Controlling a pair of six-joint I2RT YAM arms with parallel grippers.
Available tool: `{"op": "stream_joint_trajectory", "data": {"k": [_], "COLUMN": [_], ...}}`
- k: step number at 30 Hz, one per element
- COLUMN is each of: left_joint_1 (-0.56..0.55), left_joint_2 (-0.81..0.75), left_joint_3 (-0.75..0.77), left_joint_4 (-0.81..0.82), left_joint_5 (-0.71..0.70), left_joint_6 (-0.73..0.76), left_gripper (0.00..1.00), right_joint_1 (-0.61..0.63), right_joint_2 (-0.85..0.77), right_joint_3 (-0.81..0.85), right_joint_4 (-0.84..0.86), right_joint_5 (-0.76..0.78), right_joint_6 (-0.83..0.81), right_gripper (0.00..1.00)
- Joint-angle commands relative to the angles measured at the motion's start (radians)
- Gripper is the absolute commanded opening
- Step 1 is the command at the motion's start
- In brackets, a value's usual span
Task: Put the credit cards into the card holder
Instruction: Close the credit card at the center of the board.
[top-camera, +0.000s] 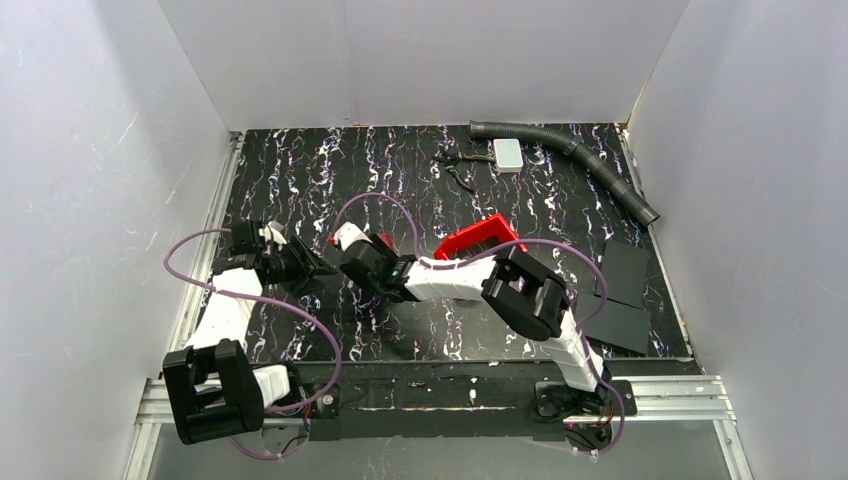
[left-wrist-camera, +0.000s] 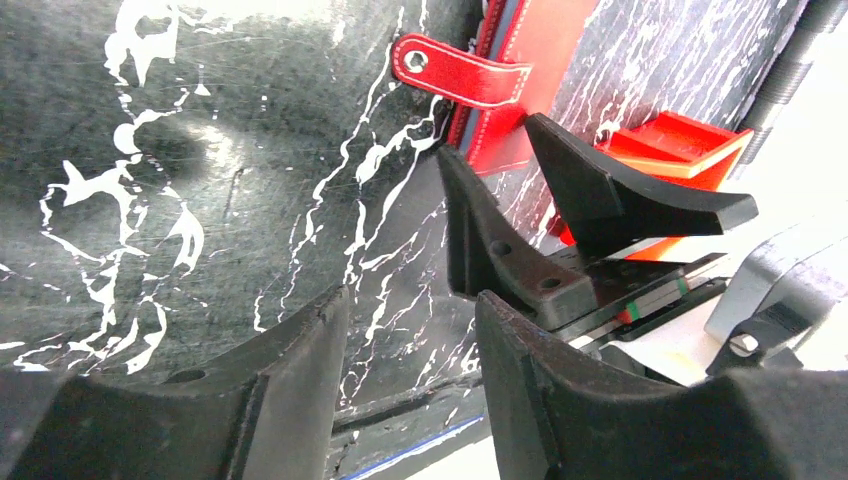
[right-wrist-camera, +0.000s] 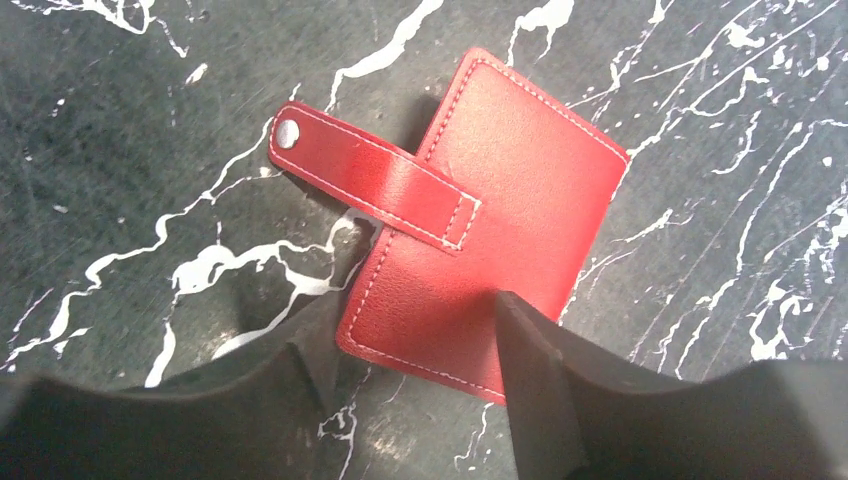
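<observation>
The folded card holder (right-wrist-camera: 500, 230), dark red leather-look with white stitching, lies flat on the white-veined black worktop (right-wrist-camera: 120, 120), its snap strap (right-wrist-camera: 370, 180) pointing to 10 o'clock. The right claw (right-wrist-camera: 412, 305) stands spread astride its 6 o'clock edge; the left claw (left-wrist-camera: 410, 300) is spread, empty.

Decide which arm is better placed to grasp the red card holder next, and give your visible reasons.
Right. The right pincer hangs open directly over the card holder, fingers straddling one corner. The left pincer sits off to one side, the holder beyond its fingertips.
</observation>
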Motion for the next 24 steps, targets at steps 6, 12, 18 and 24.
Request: {"op": "stream_joint_trajectory", "data": {"k": [6, 12, 18, 24], "left_joint_1": [0.038, 0.037, 0.028, -0.018], "left_joint_2": [-0.036, 0.004, 0.072, 0.154], "left_joint_3": [-0.020, -0.034, -0.057, -0.051], "left_joint_4": [-0.021, 0.047, 0.173, 0.304], "left_joint_5": [-0.019, 0.099, 0.240, 0.275], "left_joint_6": [-0.007, -0.031, -0.112, -0.217], "left_gripper": [0.51, 0.51, 0.51, 0.50], "right_joint_1": [-0.036, -0.148, -0.278, -0.400], "right_joint_2": [-0.005, -0.110, -0.164, -0.185], "right_joint_3": [-0.101, -0.215, -0.290, -0.427], "right_joint_4": [0.051, 0.174, 0.298, 0.579], "right_joint_5": [-0.017, -0.318, -0.636, -0.896], "right_joint_6": [0.093, 0.239, 0.383, 0.610], "right_gripper": [0.31, 0.12, 0.04, 0.01]}}
